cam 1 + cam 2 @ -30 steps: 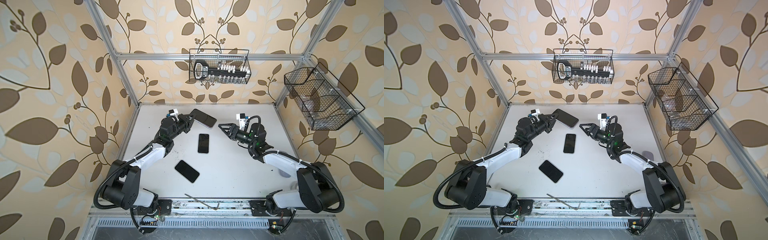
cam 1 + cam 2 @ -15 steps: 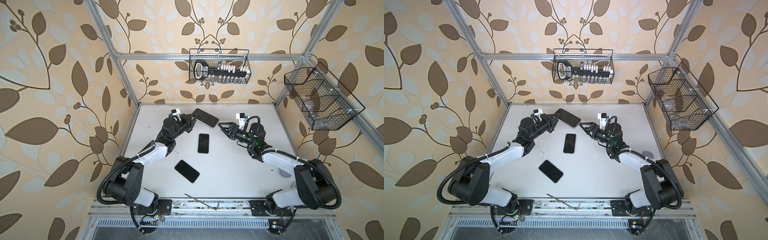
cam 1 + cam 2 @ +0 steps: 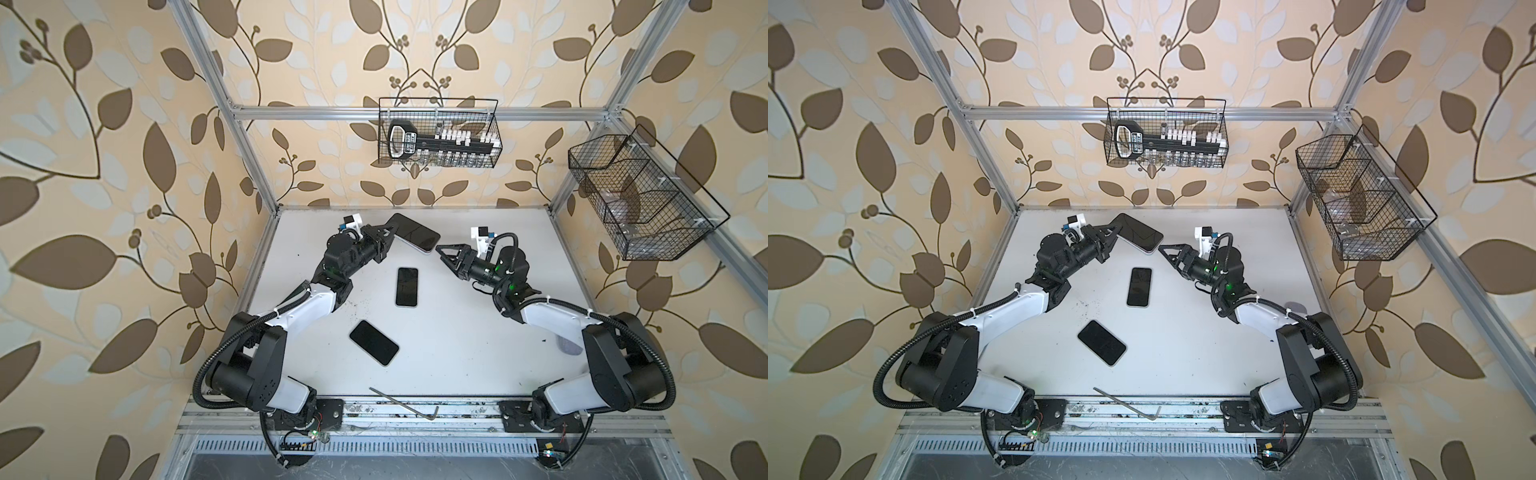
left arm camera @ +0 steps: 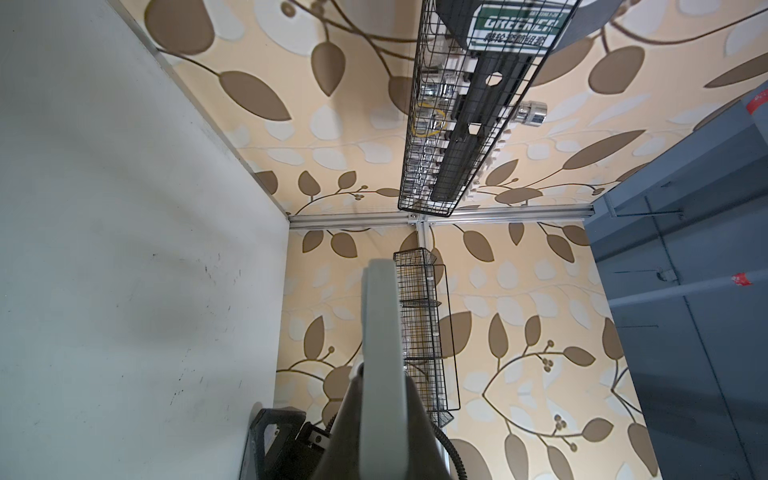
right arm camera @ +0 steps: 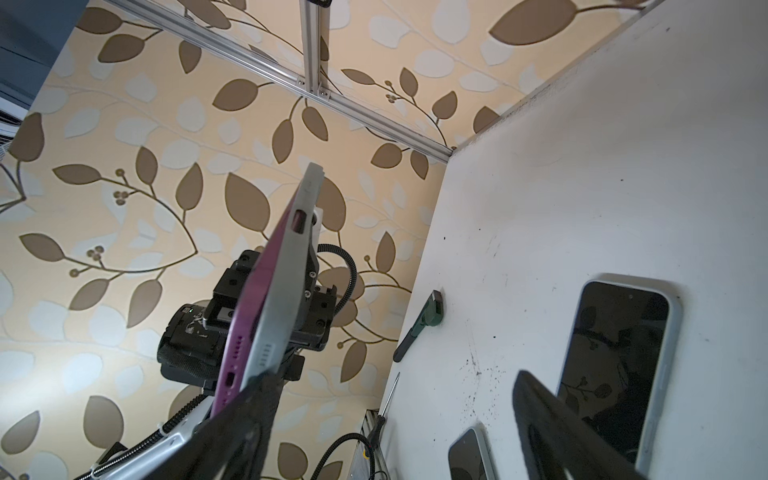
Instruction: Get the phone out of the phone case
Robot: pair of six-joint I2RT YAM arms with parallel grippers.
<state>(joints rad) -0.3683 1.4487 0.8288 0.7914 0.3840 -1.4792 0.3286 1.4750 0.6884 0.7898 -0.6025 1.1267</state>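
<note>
My left gripper [image 3: 388,235] [image 3: 1111,235] is shut on one end of the phone case [image 3: 415,237] [image 3: 1139,237] and holds it up above the back of the table. In the right wrist view the grey case [image 5: 286,266] carries a purple phone [image 5: 249,316], whose bottom end stands slightly proud of the case. The left wrist view shows the case's grey edge [image 4: 380,353] between the closed jaws. My right gripper [image 3: 442,249] [image 3: 1167,248] [image 5: 395,436] is open, with one fingertip [image 5: 232,436] at the phone's free lower corner. Whether it touches, I cannot tell.
Two more dark-screened phones lie flat on the white table [image 3: 478,332], one in the middle [image 3: 407,286] [image 5: 619,374] and one nearer the front [image 3: 374,342]. A hex key [image 3: 403,401] lies at the front edge. Wire baskets hang on the back wall [image 3: 438,133] and the right wall [image 3: 640,199].
My left gripper has carried the cased phone a little to the right. The right gripper has edged slightly closer to its free corner. Both grippers keep their states.
</note>
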